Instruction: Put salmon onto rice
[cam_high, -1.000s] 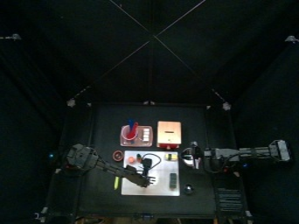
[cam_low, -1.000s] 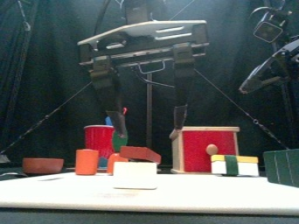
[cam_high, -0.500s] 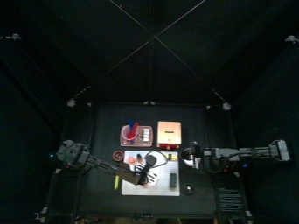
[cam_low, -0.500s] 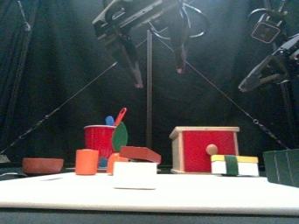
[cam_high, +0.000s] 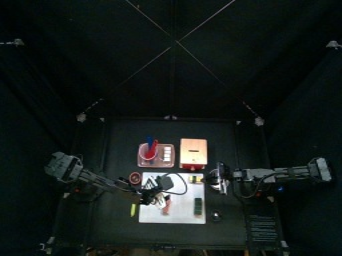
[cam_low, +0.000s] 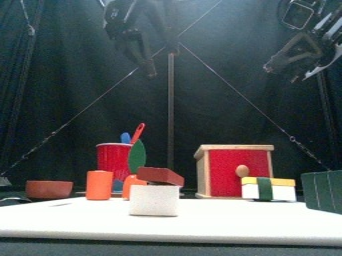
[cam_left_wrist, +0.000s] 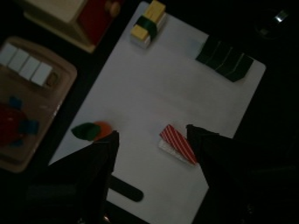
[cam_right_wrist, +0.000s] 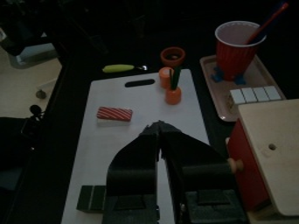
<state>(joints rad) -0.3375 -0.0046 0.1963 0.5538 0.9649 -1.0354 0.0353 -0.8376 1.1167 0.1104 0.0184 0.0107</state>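
Note:
The salmon (cam_low: 159, 176), an orange-red slab, lies tilted on top of the white rice block (cam_low: 154, 201) on the white board (cam_low: 241, 218). It shows striped in the left wrist view (cam_left_wrist: 179, 145) and in the right wrist view (cam_right_wrist: 114, 114). My left gripper (cam_left_wrist: 149, 140) is open and empty, high above the board; in the front view it hangs at the top (cam_low: 142, 45). My right gripper (cam_right_wrist: 158, 133) is shut and empty, over the board's right end, well apart from the salmon.
Behind the board stand a red cup (cam_low: 115, 163) with a spoon, a brown bowl (cam_low: 50, 188) and the red-fronted tan box (cam_low: 237, 170); an orange cylinder stands on the board. A yellow-green sushi piece (cam_low: 267, 188) and a dark green block (cam_low: 323, 190) sit at the right. A yellow-green stick (cam_right_wrist: 119, 67) lies off the board.
My left gripper has risen from around the salmon and pulled back to the left, open. The salmon has stayed on the rice. The right arm has barely moved.

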